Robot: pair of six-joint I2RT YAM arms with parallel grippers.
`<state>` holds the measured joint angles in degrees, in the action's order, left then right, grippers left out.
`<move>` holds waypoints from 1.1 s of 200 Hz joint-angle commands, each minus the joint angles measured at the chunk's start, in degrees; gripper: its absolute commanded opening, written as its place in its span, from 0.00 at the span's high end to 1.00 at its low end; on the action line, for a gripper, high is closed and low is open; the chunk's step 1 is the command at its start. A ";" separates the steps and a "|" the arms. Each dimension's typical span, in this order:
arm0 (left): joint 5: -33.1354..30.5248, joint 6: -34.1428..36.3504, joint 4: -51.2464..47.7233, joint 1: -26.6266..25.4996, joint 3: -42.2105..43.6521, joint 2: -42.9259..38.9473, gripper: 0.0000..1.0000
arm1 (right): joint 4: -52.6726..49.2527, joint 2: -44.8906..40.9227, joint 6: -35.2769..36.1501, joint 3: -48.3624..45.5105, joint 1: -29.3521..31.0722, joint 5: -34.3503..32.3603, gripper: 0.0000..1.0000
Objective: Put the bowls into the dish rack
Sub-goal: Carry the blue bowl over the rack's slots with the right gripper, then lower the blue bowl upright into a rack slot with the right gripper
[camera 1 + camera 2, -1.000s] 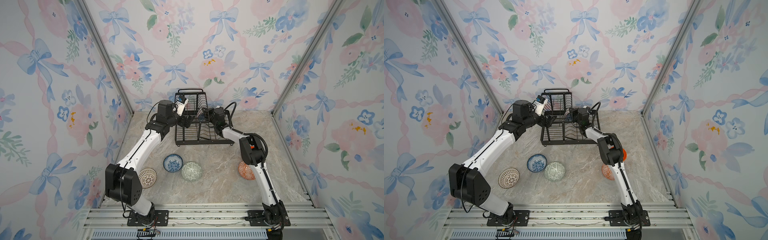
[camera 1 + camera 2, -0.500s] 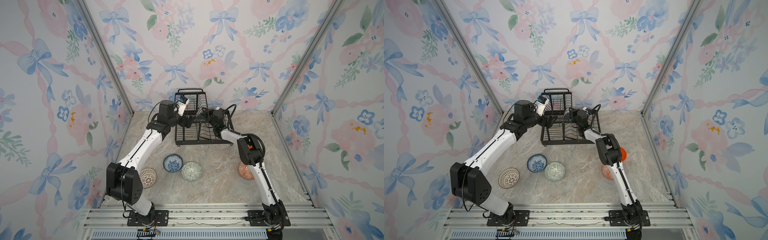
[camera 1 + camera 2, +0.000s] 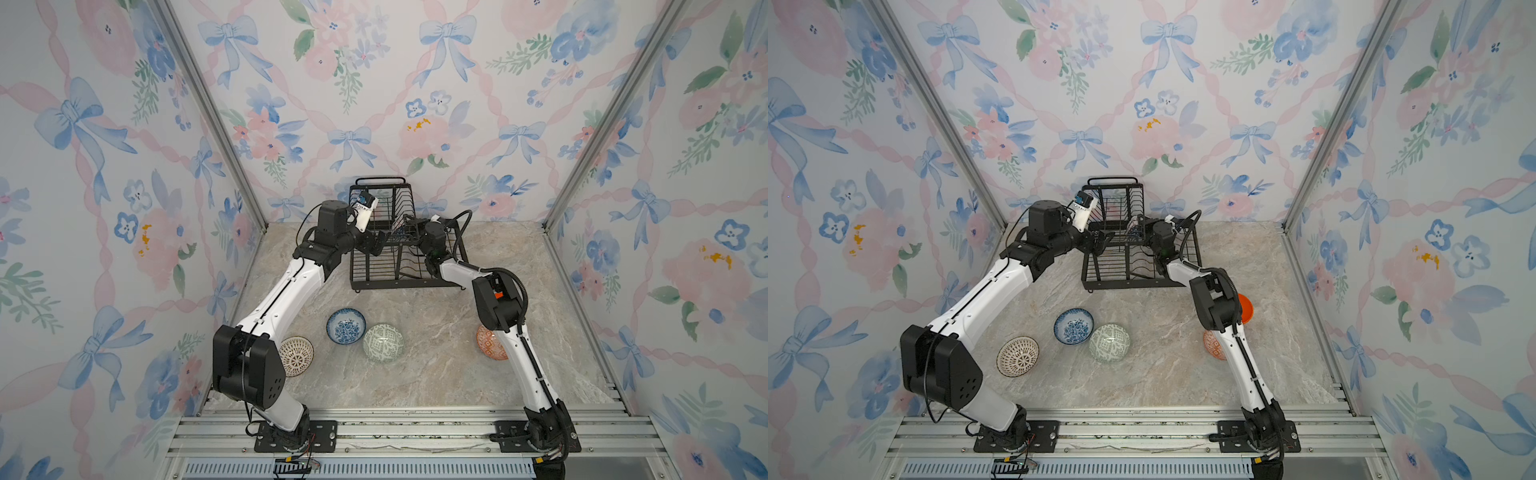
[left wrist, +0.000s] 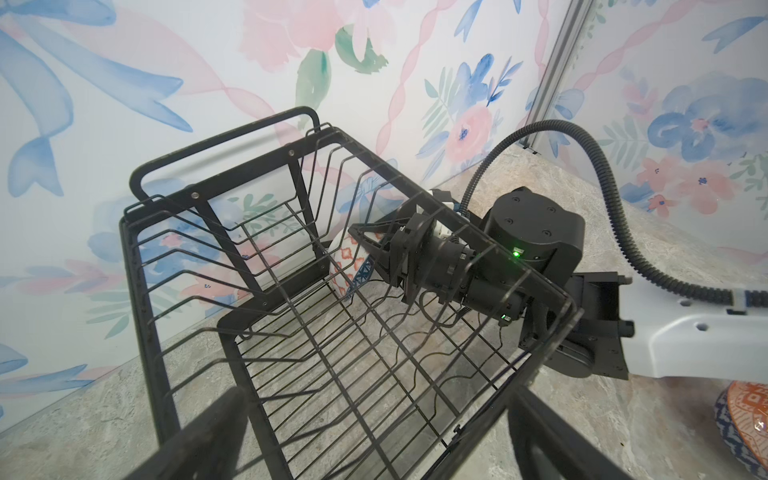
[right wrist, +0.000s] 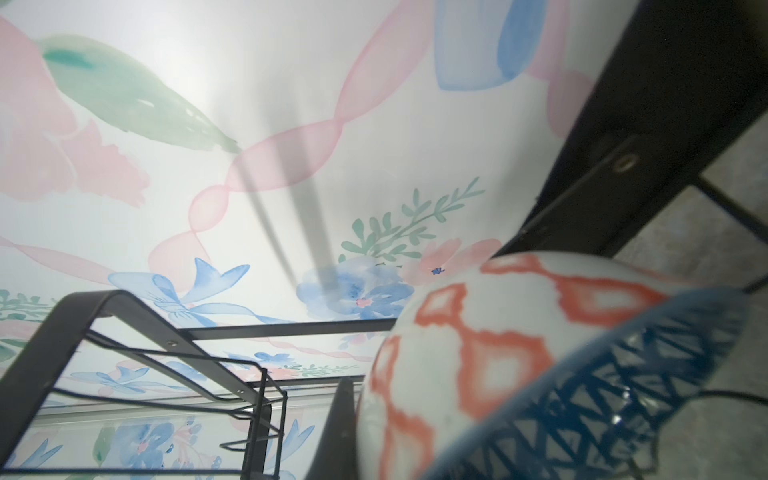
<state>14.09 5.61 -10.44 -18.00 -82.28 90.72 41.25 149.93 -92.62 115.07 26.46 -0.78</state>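
Quick progress check: we're on bowl number one and it's not let go yet. Our right gripper (image 4: 370, 249) is clamped on the rim of the orange-and-blue bowl (image 4: 347, 266), holding it on edge down inside the dish rack (image 3: 399, 284), next to an upright post. We can't tell whether it's actually seated on the wires. Our left gripper (image 3: 376, 244) hangs at the rack's left side, jaws spread wide with nothing in them.

Everything else sits on the table (image 3: 436, 374): the brown-patterned bowl (image 3: 296, 356), blue flower bowl (image 3: 345, 326), green bowl (image 3: 383, 343), the orange-patterned bowl (image 3: 487, 345) half behind the right arm, and a plain orange bowl (image 3: 1246, 309) peeking out past that arm's elbow. Our guess is one nearly in, five to go.
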 commanded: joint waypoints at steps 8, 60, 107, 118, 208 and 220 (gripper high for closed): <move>-0.27 0.22 -0.12 -0.29 -0.51 1.21 0.02 | 8.72 1.76 -1.14 -2.33 0.83 -5.93 1.00; -0.05 -0.30 -0.19 -0.44 -0.33 1.55 0.02 | 8.22 1.15 -0.64 -3.46 0.99 -5.49 1.00; -0.30 -0.38 -0.14 -0.57 -0.76 1.89 0.02 | 9.90 0.65 -2.21 -6.96 1.50 -7.19 1.00; -0.14 -0.39 -0.20 -0.66 -0.66 1.79 0.02 | 9.81 0.64 -1.89 -6.96 1.63 -6.76 1.00; -0.47 -0.39 -0.20 -0.97 -0.83 1.64 0.02 | 8.95 2.20 -1.67 -5.25 2.01 -6.45 1.00; -0.46 -0.39 -0.15 -1.02 -0.69 1.52 0.02 | 8.76 2.53 -1.76 -4.94 2.18 -6.32 1.00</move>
<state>14.26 5.54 -10.44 -18.79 -82.28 91.68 51.90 150.26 -94.74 109.47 27.40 -7.60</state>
